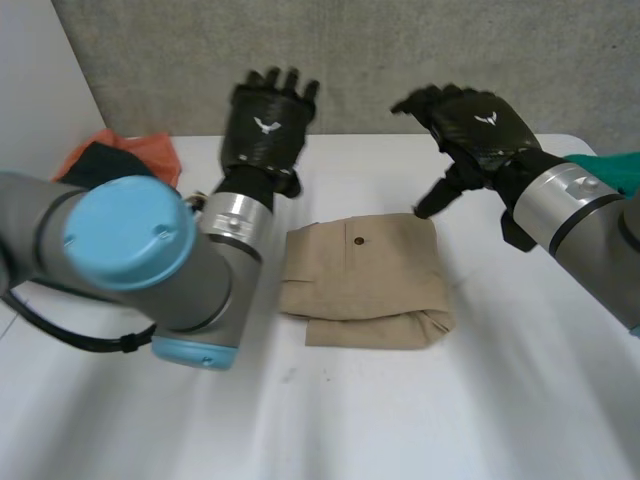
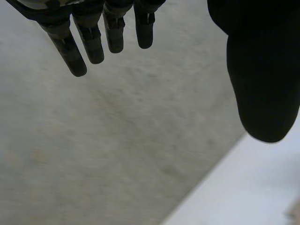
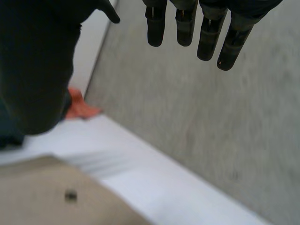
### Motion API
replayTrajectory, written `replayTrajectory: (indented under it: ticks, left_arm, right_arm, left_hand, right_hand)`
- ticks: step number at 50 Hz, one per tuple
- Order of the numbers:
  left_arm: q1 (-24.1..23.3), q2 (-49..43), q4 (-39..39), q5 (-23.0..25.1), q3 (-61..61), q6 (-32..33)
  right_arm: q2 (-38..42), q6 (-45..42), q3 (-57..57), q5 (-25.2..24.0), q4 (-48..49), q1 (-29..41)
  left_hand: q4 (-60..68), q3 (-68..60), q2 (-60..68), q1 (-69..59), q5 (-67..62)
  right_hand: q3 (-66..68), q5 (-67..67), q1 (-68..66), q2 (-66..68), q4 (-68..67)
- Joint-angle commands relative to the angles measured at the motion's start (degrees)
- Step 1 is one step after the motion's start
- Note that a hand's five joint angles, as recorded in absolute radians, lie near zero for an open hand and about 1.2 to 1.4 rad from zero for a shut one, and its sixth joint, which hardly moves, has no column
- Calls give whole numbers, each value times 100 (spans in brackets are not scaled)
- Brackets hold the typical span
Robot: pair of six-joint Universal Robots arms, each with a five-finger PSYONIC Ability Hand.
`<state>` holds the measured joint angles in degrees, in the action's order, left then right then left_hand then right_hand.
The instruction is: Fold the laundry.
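Observation:
A tan garment (image 1: 365, 280) lies folded into a compact rectangle at the middle of the white table (image 1: 400, 420), a dark button on its upper layer; its far edge (image 3: 42, 197) lies below my right hand's thumb in the right wrist view. My left hand (image 1: 268, 125) is raised off the table to the left of the garment, fingers (image 2: 79, 44) straight and holding nothing. My right hand (image 1: 470, 125) hovers above the garment's far right corner, fingers (image 3: 187, 28) relaxed and empty, thumb pointing down towards the cloth.
An orange and dark cloth pile (image 1: 120, 155) lies at the table's far left, also in the right wrist view as an orange cloth (image 3: 79, 108). A teal cloth (image 1: 610, 170) sits at the far right edge. A grey wall (image 1: 400, 60) stands behind the table.

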<state>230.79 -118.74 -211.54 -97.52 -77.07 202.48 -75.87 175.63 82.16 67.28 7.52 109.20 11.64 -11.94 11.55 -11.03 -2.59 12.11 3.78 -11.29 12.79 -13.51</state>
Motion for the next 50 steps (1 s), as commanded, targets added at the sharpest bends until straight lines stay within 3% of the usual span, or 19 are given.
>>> replayTrajectory:
  ticks: [1, 16, 23, 34, 50]
  left_arm:
    - [-236, -957, 1852, 199, 1290, -665]
    - [-148, -1423, 2425, -109, 1502, -850]
    - [-139, -1564, 2460, -48, 1502, -815]
    - [-148, -2011, 2688, 427, 1633, -500]
    - [-166, -2048, 3137, 383, 1932, -350]
  right_arm:
    - [1398, -741, -1298, 452, -1718, -57]
    - [3034, -645, -3100, 725, -2809, 514]
    - [3614, -829, -3277, 1296, -2862, 681]
    - [3202, -2094, -2513, 1780, -2520, 611]
    - [2710, -2174, -1571, 1771, -1684, 576]
  left_hand:
    - [-143, 173, -134, 82, 238]
    - [-126, 156, -117, 65, 221]
    - [-126, 156, -117, 65, 221]
    - [59, -29, 68, -120, 36]
    - [177, -147, 186, -238, -82]
  right_hand:
    - [-211, -378, 129, -279, 351]
    - [-211, -378, 129, -279, 351]
    - [-211, -378, 129, -279, 351]
    - [-211, -378, 129, -279, 351]
    - [-211, -378, 129, -279, 351]
